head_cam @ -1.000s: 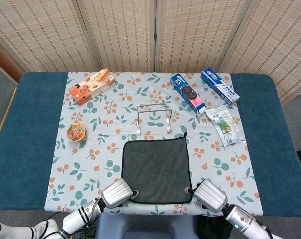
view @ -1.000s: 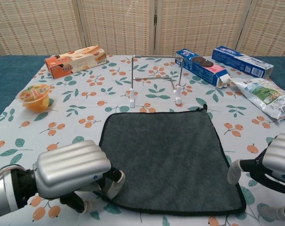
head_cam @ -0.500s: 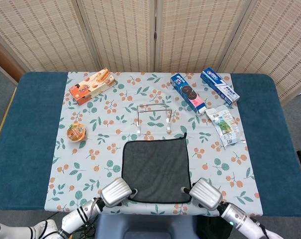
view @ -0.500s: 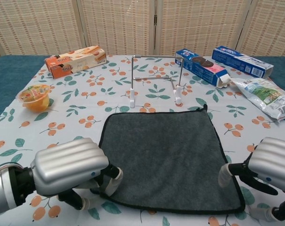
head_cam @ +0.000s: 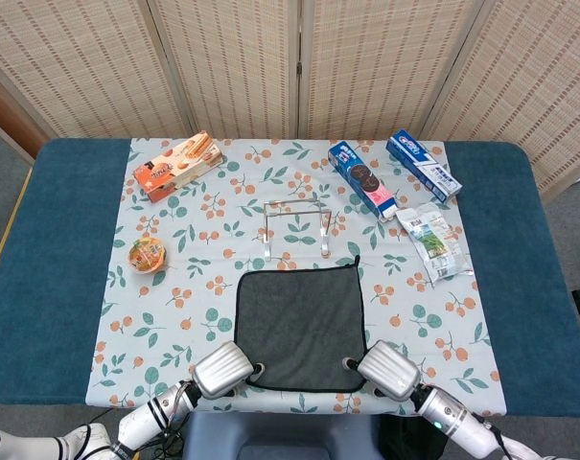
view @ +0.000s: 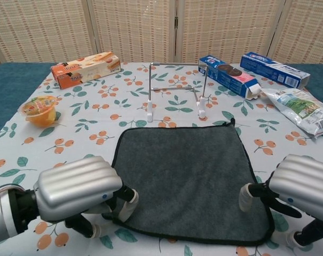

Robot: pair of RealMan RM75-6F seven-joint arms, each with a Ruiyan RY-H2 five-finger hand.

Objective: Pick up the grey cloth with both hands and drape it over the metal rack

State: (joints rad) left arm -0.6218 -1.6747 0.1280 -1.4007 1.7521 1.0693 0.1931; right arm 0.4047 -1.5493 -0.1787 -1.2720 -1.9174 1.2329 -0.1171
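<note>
both robot hands point(view: 78, 188) seemingly touching the grey cloth's point(view: 185, 176) near corners

The place looked like a staged test area rather than a lived-in home; woven folding screens point(head_cam: 299, 62) closed off the table's far edge; a leaf-and-berry tablecloth point(head_cam: 222, 206) lay over a blue-covered table point(head_cam: 50, 268); packaged snacks, such as a biscuit box point(head_cam: 177, 165), lined that far edge like props.
</note>
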